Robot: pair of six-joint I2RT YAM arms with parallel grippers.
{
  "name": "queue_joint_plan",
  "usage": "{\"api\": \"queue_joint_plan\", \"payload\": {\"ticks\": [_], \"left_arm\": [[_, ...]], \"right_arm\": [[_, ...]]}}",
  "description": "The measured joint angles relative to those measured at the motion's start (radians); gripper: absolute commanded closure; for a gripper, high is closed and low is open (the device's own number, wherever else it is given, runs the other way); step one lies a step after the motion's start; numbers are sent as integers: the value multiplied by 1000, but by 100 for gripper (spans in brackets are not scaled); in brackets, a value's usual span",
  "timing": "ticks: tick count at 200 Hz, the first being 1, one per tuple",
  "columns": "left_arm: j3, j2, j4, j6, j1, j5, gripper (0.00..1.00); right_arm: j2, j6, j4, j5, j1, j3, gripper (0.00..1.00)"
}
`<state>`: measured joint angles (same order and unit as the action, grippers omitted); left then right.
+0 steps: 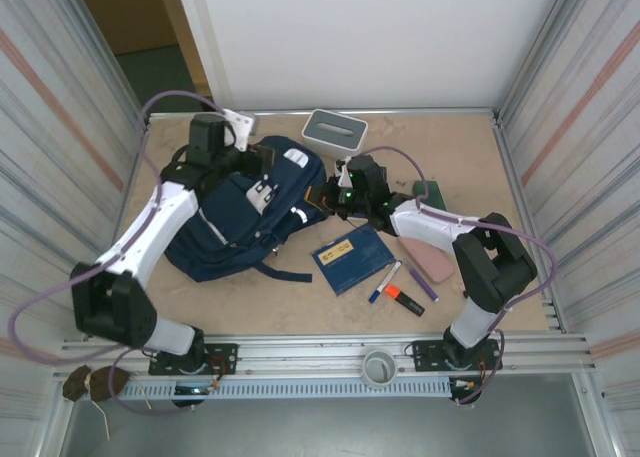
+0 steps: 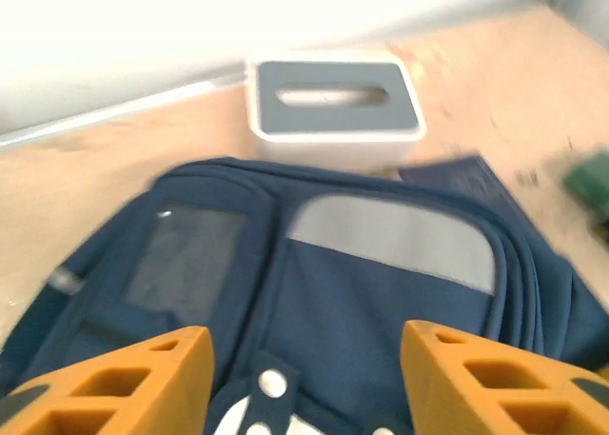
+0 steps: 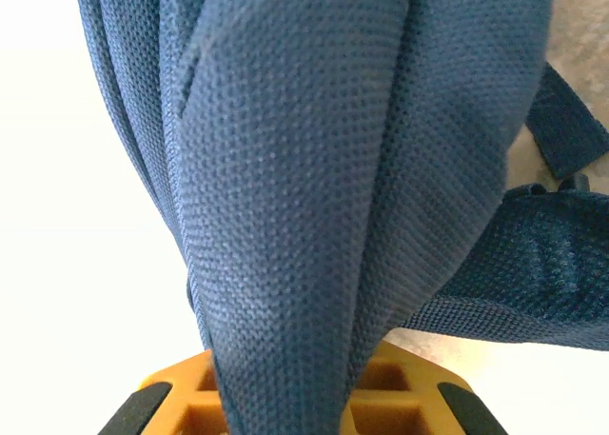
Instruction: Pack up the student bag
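The student bag [image 1: 245,222], a navy blue backpack with white patches, lies left of the table's middle. My left gripper [image 1: 262,163] hovers over its far end. In the left wrist view that gripper [image 2: 304,383] is open, its orange fingers [image 2: 114,383] spread wide above the bag's [image 2: 381,302] front panel with nothing between them. My right gripper [image 1: 333,192] is at the bag's right edge. In the right wrist view it [image 3: 295,402] is shut on a fold of the bag's navy fabric [image 3: 314,168], which rises out of the jaws.
A white-grey box [image 1: 335,130] with a slot stands at the back, just beyond the bag. Right of the bag lie a navy notebook [image 1: 352,258], pens [image 1: 385,280], an orange marker [image 1: 403,299], a pink item [image 1: 432,260] and a green item [image 1: 430,189]. Corrugated walls enclose both sides.
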<state>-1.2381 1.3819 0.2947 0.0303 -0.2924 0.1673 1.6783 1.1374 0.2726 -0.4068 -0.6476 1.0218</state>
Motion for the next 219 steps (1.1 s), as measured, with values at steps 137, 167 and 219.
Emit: {"api": "queue_joint_plan", "payload": {"ticks": [137, 167, 219], "left_arm": [[736, -704, 79, 364, -524, -432, 35], [819, -711, -5, 352, -522, -504, 38], [867, -654, -245, 282, -390, -539, 41]], "right_arm": [[3, 261, 130, 213, -72, 76, 100], [4, 269, 128, 213, -73, 85, 100], [4, 270, 126, 216, -81, 87, 100]]}}
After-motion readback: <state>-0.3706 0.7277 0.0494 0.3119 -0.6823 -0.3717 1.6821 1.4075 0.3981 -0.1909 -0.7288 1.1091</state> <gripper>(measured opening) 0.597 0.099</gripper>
